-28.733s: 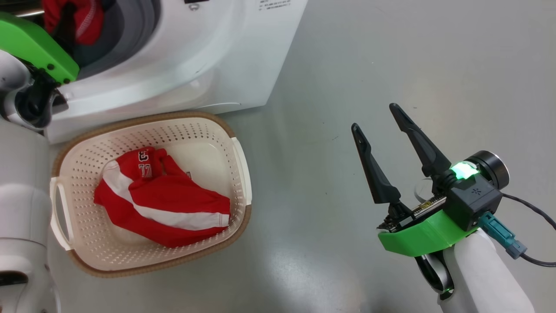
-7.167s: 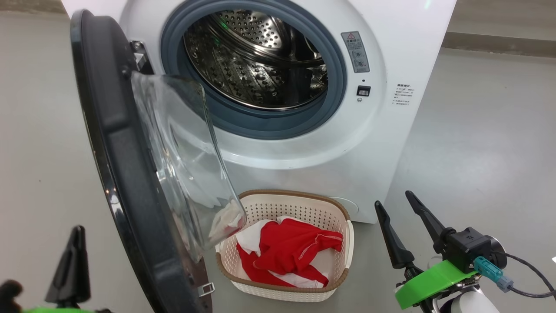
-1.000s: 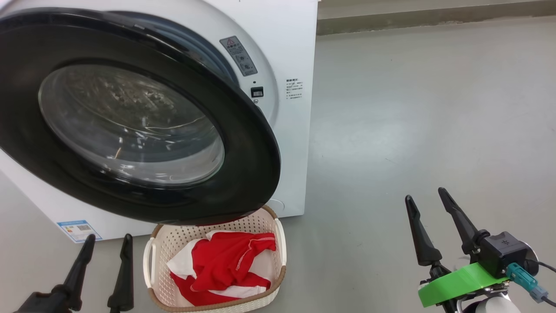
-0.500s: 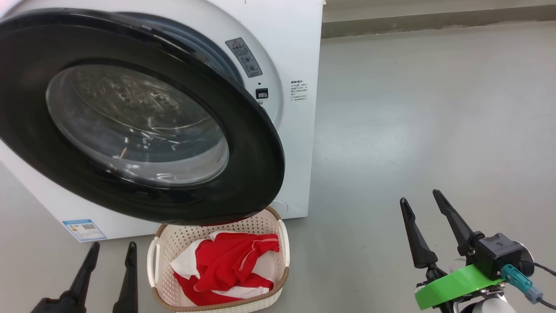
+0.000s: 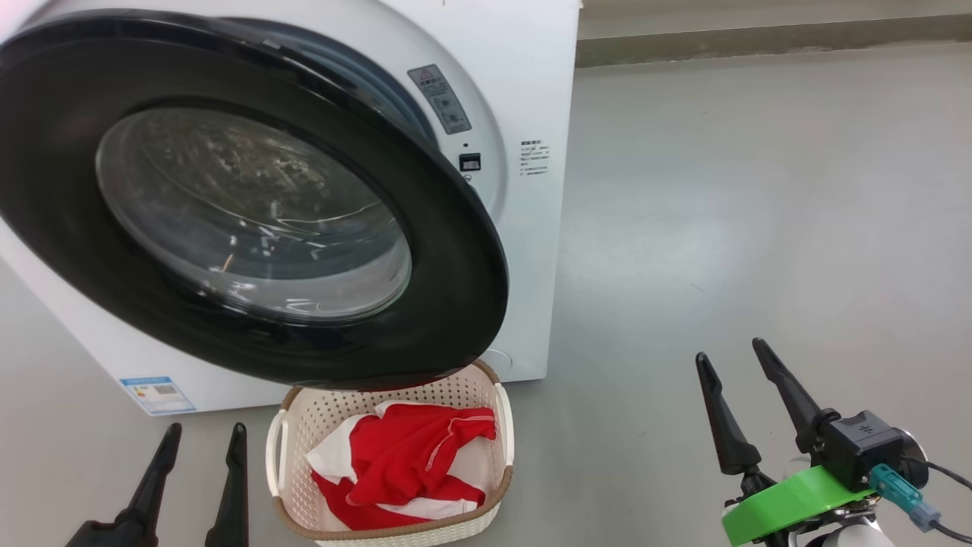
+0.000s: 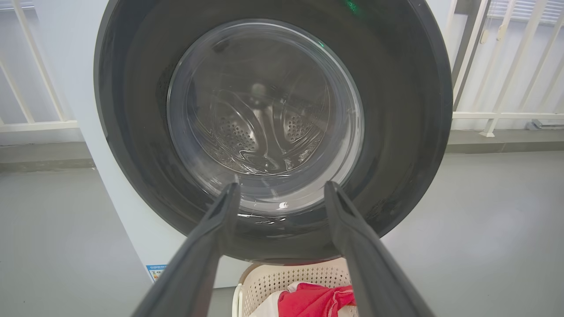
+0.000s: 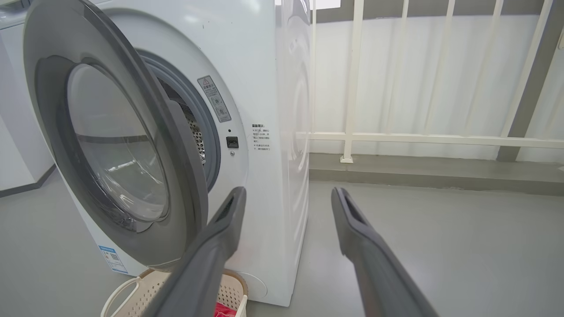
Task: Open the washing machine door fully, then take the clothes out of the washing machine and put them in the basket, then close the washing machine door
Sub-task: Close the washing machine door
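The washing machine (image 5: 524, 228) (image 7: 273, 88) stands at the upper left. Its door (image 5: 425, 251) (image 6: 396, 110) (image 7: 132, 110), glossy black rim around clear glass, hangs partly open, with a gap to the grey gasket (image 7: 207, 132) at its right side. The steel drum (image 6: 264, 132) shows through the glass. Below the door sits the basket (image 5: 501, 425) (image 6: 282, 281) (image 7: 132, 290) holding the red clothes (image 5: 402, 456) (image 6: 313, 299). My left gripper (image 5: 205, 437) (image 6: 282, 189) is open, low at the left, apart from the door. My right gripper (image 5: 729, 353) (image 7: 286, 191) is open at the lower right over bare floor.
Grey floor (image 5: 759, 190) spreads to the right of the machine. A white railing (image 7: 418, 138) with a low kerb (image 5: 759, 34) runs behind. A blue label sticker (image 5: 159, 389) is on the machine's lower left front.
The head camera has shifted slightly, so the scene sits a little further right. Both grippers stay open. The door looks about the same.
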Motion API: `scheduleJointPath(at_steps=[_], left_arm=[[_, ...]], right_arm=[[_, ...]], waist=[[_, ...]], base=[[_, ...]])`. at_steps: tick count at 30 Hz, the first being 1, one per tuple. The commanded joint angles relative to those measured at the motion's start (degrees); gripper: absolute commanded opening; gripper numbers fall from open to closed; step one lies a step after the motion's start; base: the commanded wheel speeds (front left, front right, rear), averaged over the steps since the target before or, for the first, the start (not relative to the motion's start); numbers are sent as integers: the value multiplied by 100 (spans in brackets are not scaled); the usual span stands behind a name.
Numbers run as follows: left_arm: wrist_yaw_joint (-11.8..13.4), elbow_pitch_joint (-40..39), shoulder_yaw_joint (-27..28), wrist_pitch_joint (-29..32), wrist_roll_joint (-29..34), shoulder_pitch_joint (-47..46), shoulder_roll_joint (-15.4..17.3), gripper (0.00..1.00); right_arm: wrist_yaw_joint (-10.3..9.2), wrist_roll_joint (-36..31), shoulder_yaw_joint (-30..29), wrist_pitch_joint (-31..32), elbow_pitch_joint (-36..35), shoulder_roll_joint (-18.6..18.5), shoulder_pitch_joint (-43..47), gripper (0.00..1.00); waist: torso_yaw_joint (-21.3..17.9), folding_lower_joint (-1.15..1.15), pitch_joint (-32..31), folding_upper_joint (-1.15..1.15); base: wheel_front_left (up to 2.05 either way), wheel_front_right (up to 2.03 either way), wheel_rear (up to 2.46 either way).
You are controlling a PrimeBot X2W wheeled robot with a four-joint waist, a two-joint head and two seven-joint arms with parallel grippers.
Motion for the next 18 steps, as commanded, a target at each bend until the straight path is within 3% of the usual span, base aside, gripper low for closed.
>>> scheduleJointPath(at_steps=[1, 4, 5, 6, 7, 8, 18], left_arm=[[-22, -134, 260, -69, 83, -180, 66, 100], [-34, -145, 255, -70, 138, -198, 29, 100], [-38, -148, 251, -70, 156, -204, 18, 100], [-41, -149, 247, -70, 170, -208, 8, 100], [-44, -150, 241, -70, 188, -211, 2, 100], [-41, -149, 237, -70, 199, -216, -8, 100], [-6, -293, 99, -28, 294, -306, -24, 100]], right_arm=[[20, 7, 183, -36, -84, -5, -80, 100], [20, -3, 262, -36, 39, -5, -175, 100], [20, -2, 295, -36, 90, -5, -214, 63], [20, 0, 322, -36, 131, -5, -261, 36], [20, 11, 347, -36, 162, -5, -310, 22], [20, 13, 392, -36, 201, -5, -363, 2], [20, 225, 1015, 17, 885, -5, -1072, 0]], waist=[[53, 0, 15, 0], [147, 0, 34, 0], [184, 0, 39, 0], [223, 0, 44, 0], [261, 0, 52, 0], [303, 0, 68, 0], [649, 0, 238, 0]], base=[[0, 0, 0], [0, 0, 0], [0, 0, 0], [0, 0, 0], [0, 0, 0], [0, 0, 0], [0, 0, 0]])
